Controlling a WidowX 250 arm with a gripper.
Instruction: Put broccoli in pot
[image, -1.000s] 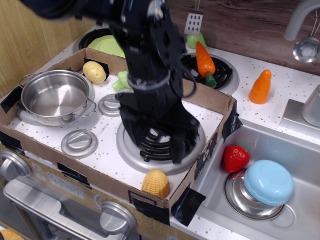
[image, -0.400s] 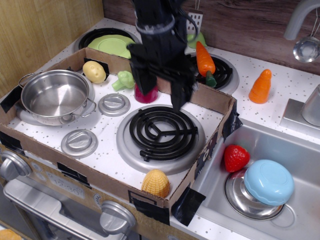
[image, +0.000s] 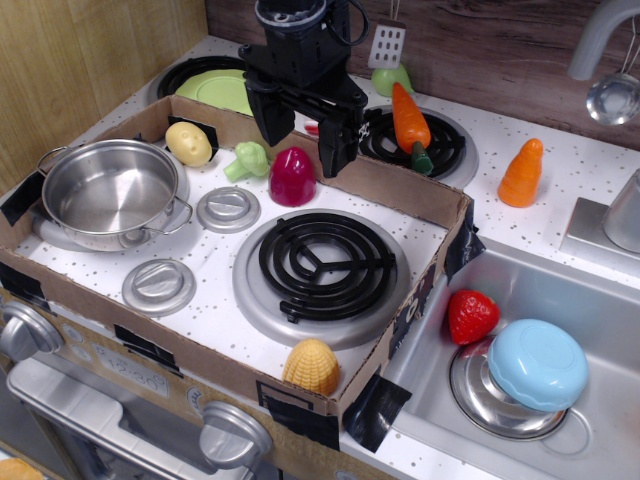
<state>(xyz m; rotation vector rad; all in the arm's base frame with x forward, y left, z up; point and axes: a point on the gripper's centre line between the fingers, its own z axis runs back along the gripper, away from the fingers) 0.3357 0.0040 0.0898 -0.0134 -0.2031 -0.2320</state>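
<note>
The broccoli (image: 248, 160) lies on the white stove top by the box's back wall, between a yellow potato toy (image: 189, 144) and a dark red toy (image: 293, 176). The steel pot (image: 109, 193) stands empty at the left, on the left burner. My black gripper (image: 303, 140) hangs open above the back wall, fingers pointing down, a little right of and above the broccoli, over the red toy. It holds nothing.
A cardboard wall (image: 400, 190) rings the stove top. A black coil burner (image: 323, 265), two silver discs (image: 228, 209) and a yellow corn toy (image: 311, 366) lie inside. Behind are a lime plate (image: 215, 92) and carrots (image: 408, 118). The sink (image: 560, 300) holds a strawberry (image: 470, 315) and a blue-lidded bowl (image: 536, 365).
My gripper has moved from over the coil burner back toward the rear wall. The red toy and broccoli are now uncovered. No object has moved.
</note>
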